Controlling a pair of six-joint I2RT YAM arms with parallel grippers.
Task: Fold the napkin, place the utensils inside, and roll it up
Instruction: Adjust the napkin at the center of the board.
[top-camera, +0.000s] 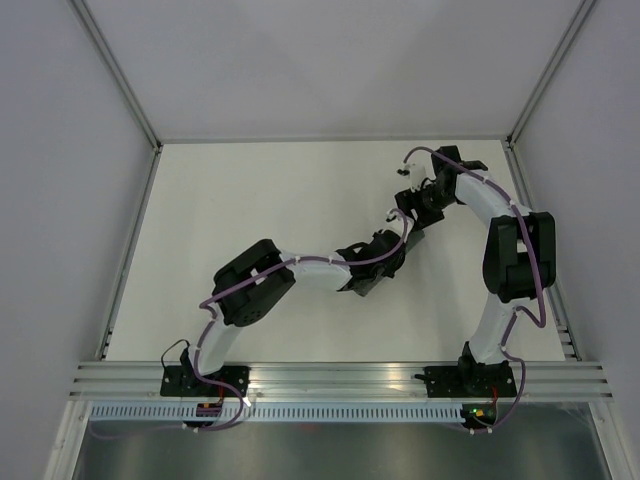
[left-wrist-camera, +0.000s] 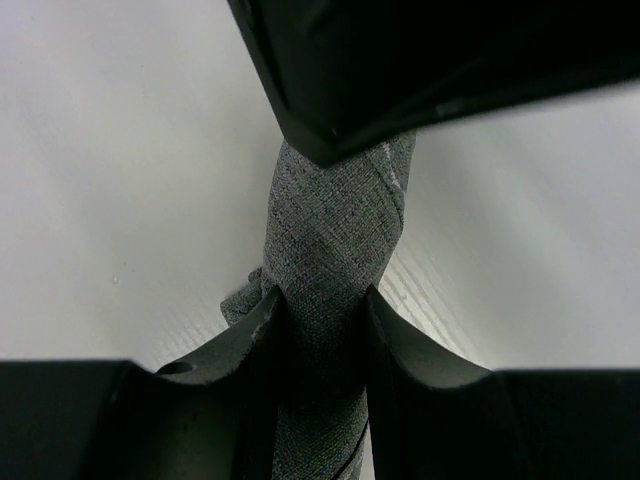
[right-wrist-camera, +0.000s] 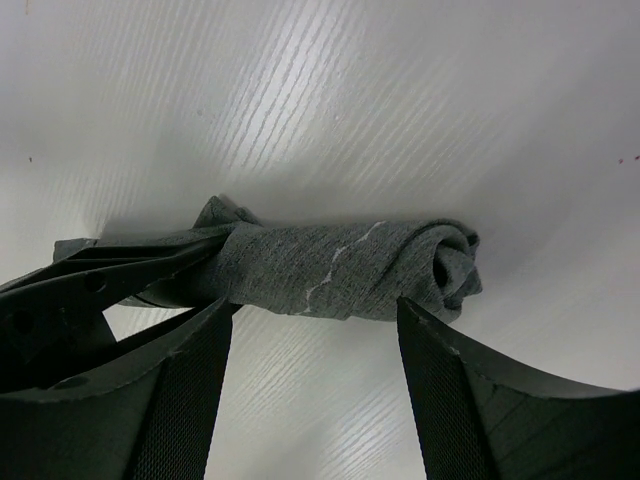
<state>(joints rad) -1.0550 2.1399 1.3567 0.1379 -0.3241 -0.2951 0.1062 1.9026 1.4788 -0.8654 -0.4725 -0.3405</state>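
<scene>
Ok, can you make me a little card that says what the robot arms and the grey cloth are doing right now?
napkin: rolled up into a tight grey tube
where: by the white table; resting or slightly lifted, cannot tell
left gripper: shut on the napkin, a finger on each side of the roll
right gripper: open, fingers wide apart near the roll's other end, not squeezing it
utensils: none in view; whether they are inside the roll cannot be told
stage: the rolling looks nearly done

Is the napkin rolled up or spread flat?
Rolled up: the napkin forms a tube with a spiral end, gripped by the left claw.
</scene>
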